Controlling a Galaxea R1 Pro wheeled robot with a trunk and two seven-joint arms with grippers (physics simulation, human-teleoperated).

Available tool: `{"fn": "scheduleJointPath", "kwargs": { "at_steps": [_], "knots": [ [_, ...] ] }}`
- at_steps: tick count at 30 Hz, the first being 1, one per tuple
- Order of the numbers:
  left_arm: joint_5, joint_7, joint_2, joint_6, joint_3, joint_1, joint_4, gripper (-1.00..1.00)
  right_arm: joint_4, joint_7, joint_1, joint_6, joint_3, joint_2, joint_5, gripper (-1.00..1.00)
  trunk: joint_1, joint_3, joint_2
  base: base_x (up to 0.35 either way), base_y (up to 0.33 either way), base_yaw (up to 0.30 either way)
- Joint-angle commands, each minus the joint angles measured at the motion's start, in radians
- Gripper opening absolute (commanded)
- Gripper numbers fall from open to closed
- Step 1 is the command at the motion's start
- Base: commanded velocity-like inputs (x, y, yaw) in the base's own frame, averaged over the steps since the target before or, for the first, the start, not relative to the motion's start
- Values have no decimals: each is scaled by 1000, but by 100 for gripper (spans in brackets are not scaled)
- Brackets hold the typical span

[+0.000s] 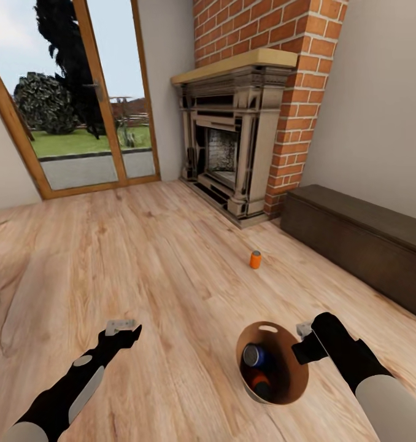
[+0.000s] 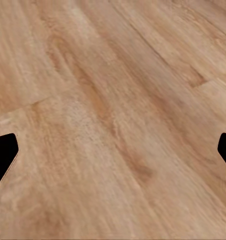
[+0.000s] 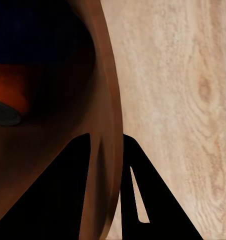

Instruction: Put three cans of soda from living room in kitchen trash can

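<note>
From the head camera, light wood floor [image 1: 171, 258] is stretching wide and bare toward the glass door [image 1: 79, 104], brick fireplace [image 1: 232, 147] and long dark low cabinet [image 1: 361, 236]; an orange soda can [image 1: 255, 259] is standing alone before the hearth, while the right gripper [image 1: 304, 344] is pinching the rim of the trash can [image 1: 294, 368], which is holding a blue can [image 1: 255, 355] and an orange can [image 1: 260, 382]. The left wrist camera is showing the left gripper [image 2: 113, 150] spread wide above bare planks. In the right wrist camera, the black fingers [image 3: 135, 195] are straddling the bin's copper-brown wall.

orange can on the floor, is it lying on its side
No, the orange can stands upright on the wood floor, in front of the fireplace.
</note>
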Motion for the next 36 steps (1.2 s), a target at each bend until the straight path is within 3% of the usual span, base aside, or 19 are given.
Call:
{"fn": "scheduleJointPath", "kwargs": {
  "at_steps": [1, 15, 27, 36],
  "knots": [
    [0, 0, 0, 0, 0, 0, 0, 100, 0, 3, 0, 5, 0, 0, -22, -100, 0, 1, 0, 253, 242, -212],
    [0, -1, 0, 0, 0, 1, -1, 100, 0, 3, 0, 5, 0, -1, -21, -100, 0, 12, 0, 254, 176, -223],
    [0, -1, 0, 0, 0, 1, -2, 100, 0, 2, -2, 5, -1, -3, -21, -100, 0, 23, 0, 223, -1, -215],
    [0, 0, 0, 0, 0, 1, -1, 100, 0, 2, -2, 5, 0, -3, -21, -100, 0, 27, 0, 164, -173, -100]
  ]
}}
